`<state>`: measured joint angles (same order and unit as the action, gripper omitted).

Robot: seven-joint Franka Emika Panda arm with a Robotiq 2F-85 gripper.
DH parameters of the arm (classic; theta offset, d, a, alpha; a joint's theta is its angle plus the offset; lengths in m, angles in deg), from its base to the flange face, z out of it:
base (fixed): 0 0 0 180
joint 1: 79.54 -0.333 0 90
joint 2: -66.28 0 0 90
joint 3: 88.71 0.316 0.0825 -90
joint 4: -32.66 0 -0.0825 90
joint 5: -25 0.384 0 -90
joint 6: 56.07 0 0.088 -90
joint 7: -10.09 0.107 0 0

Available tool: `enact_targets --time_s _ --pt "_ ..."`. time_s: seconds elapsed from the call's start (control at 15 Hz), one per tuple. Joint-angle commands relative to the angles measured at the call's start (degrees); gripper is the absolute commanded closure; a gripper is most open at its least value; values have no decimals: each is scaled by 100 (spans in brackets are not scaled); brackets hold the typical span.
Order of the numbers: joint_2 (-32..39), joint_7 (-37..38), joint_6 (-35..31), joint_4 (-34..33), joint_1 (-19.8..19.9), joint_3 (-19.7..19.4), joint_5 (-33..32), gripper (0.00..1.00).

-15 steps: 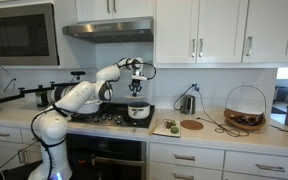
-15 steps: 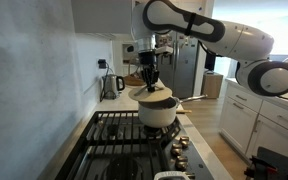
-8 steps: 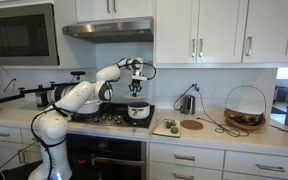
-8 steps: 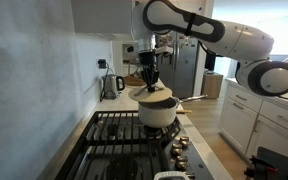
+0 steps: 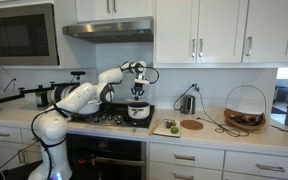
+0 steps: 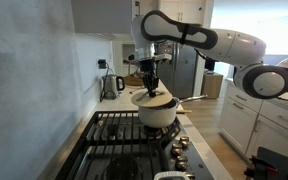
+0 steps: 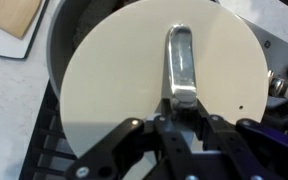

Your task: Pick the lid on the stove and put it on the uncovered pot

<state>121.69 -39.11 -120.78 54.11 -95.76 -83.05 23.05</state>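
The lid (image 7: 134,80) is a round cream disc with a steel handle (image 7: 180,60). My gripper (image 7: 182,108) is shut on that handle. Under the lid, the small cream pot shows only as a dark rim (image 7: 56,45) at the upper left. In both exterior views the gripper (image 5: 138,88) (image 6: 150,84) holds the lid (image 6: 151,98) level, right at the top of the pot (image 5: 138,113) (image 6: 158,114). I cannot tell whether lid and rim touch. The pot stands on the black stove (image 5: 108,118) (image 6: 119,140).
Stove grates (image 7: 42,150) and knobs (image 7: 286,85) surround the pot. A cutting board (image 7: 12,25) lies on the counter beside the stove. A kettle (image 5: 187,103) (image 6: 112,85), a round wooden board (image 5: 191,125) and a wire basket (image 5: 246,108) stand on the counter. A range hood (image 5: 108,31) hangs above.
My gripper has come down a little with the lid, bringing it closer onto the pot's top. The pot has not moved.
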Motion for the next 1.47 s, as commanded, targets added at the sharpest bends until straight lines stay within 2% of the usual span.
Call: enact_targets --time_s 0.0,0.33,0.93,1.4 --pt "-48 79 -36 -162 183 58 100 94" --pt "-97 26 -201 -21 400 97 194 94" --pt "-53 -33 -172 -30 562 299 471 94" --pt "-10 -20 -76 -26 608 236 390 94"
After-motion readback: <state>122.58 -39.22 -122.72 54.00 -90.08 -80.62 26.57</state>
